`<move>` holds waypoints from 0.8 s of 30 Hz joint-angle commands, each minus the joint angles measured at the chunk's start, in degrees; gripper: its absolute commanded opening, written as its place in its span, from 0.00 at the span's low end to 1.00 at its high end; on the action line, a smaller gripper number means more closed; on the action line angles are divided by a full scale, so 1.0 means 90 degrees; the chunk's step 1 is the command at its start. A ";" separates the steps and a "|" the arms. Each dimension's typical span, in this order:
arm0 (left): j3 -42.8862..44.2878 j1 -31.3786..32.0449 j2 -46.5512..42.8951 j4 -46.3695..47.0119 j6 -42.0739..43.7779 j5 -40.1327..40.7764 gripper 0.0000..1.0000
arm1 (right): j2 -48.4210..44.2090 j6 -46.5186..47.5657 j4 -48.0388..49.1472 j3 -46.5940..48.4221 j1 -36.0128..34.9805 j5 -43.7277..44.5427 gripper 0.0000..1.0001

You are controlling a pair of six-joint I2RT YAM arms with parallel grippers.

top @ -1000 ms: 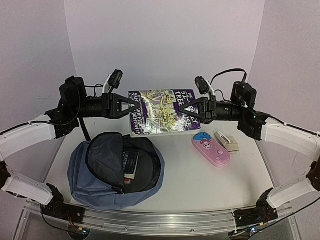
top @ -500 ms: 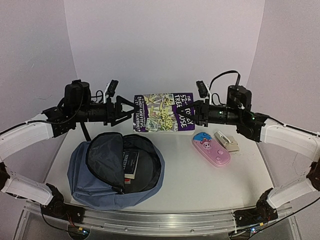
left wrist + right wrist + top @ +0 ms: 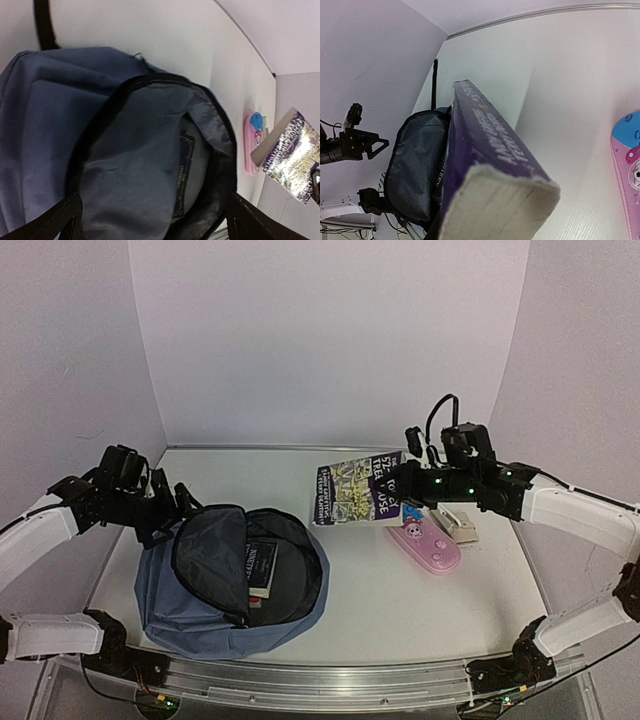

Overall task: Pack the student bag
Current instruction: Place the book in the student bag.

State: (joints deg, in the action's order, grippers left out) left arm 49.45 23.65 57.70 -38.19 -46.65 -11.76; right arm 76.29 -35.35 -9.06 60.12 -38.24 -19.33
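Right pincer (image 3: 408, 490) clasps a book (image 3: 355, 492); left pincer (image 3: 178, 506) gapes by the unzipped slate-blue student bag (image 3: 185, 590).

A white table (image 3: 400, 590) with a faintly grained top forms the floor of a small booth. Its far edge meets the back wall (image 3: 330, 340) along a thin pale strip (image 3: 300, 447), and its near edge carries a metal rail (image 3: 320, 678). The back wall, left wall (image 3: 60, 360) and right wall (image 3: 590, 360) are plain, matte and pale lilac, joined at straight vertical corners, and the light is soft and even, leaving only faint shadows on the table and a slightly dimmer tone on the side walls.
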 commanded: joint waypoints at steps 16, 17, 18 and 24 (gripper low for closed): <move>-0.1427 -0.0519 -0.0591 0.0350 -0.0914 -0.0846 0.85 | -0.0145 0.0235 0.0323 0.0343 -0.0009 0.0057 0.00; -0.1514 -0.0519 -0.0605 0.0537 -0.0963 -0.0929 0.78 | -0.0151 0.0228 0.0322 0.0351 -0.0010 0.0050 0.00; -0.1582 -0.0519 -0.0614 0.0710 -0.1040 -0.1002 0.72 | -0.0150 0.0237 0.0323 0.0351 -0.0013 0.0044 0.00; -0.1707 -0.0519 -0.0462 0.1075 -0.1196 -0.1187 0.49 | -0.0115 0.0229 0.0317 0.0381 -0.0009 -0.0011 0.00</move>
State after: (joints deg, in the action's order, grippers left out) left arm 33.98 19.31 53.22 -33.55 -55.73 -20.45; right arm 76.29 -33.85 -10.83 60.34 -38.26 -18.60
